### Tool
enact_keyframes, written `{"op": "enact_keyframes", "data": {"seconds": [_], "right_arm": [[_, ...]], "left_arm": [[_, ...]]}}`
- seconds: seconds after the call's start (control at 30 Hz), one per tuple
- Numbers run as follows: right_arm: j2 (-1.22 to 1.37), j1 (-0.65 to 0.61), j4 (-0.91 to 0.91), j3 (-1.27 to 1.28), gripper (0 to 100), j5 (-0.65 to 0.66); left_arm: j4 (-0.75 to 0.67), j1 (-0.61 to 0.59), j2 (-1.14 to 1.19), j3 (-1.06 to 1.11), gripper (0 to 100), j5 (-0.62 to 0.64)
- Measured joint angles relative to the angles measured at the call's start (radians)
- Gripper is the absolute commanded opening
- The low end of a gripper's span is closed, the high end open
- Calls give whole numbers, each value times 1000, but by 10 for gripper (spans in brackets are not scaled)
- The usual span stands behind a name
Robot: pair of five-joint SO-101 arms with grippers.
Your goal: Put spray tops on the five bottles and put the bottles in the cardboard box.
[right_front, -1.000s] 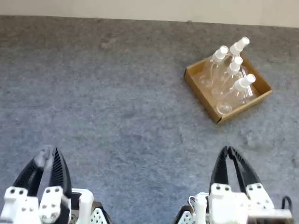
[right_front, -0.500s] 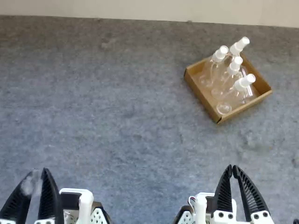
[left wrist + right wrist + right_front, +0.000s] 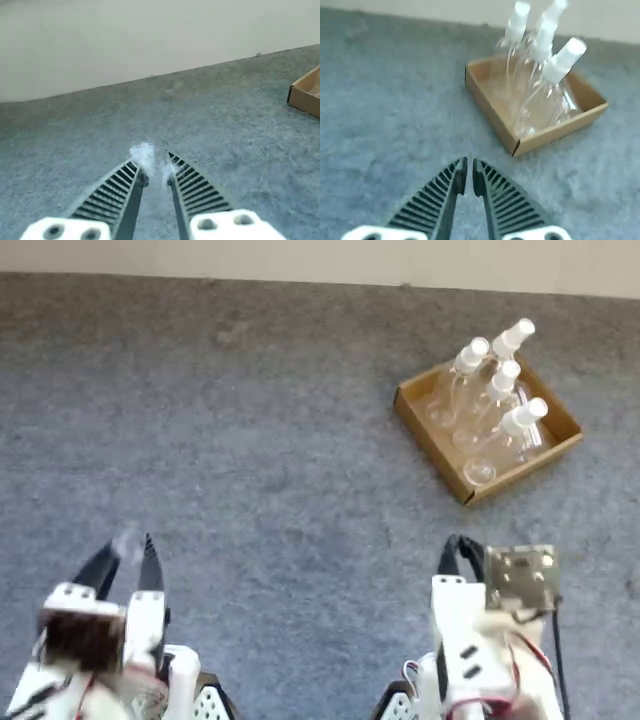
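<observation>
Both arms sit at the near edge of the grey surface point(image 3: 250, 440), well apart from the cardboard box point(image 3: 425, 440), which lies at the far right. The left claw point(image 3: 156, 177) is parted a little and carries nothing but a tuft of pale fluff point(image 3: 143, 152) on its tips. The right claw point(image 3: 468, 172) is pinched closed on nothing and points toward the box. The bottles point(image 3: 480, 405) lie inside the box, leaning together toward its far side, with white spray tops point(image 3: 525, 415) fitted. I count four tops with confidence. The clear bodies overlap, so I cannot tell whether a fifth bottle is in there. My judgement: capping and packing look finished or nearly so, and the step in hand is a check and a clean park. To do it well, I confirm the count from the right wrist view before calling the task done. I keep both claws low and near, away from the box. The bottles lean past the far rim and look top-heavy, so a nudge to the cardboard wall could roll one out. If a correction is needed, I use the right arm, which is the nearer one. I open it before approaching, come in from the near side and grip a bottle at the neck, not the clear body. The fluff on the left tips may weaken grip, so I favour the right.
</observation>
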Motion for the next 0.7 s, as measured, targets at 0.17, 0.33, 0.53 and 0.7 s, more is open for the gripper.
{"op": "enact_keyframes", "data": {"seconds": [0.17,0.33,0.53,0.7], "right_arm": [[2,-2,-57,199,13,0],[6,-2,-117,298,13,0],[6,-2,-163,396,12,0],[8,-72,-163,551,9,0]], "left_arm": [[-114,-2,2,222,6,0],[-187,-91,3,341,6,0],[-199,-166,3,365,6,0],[-199,-173,3,446,6,0]]}}
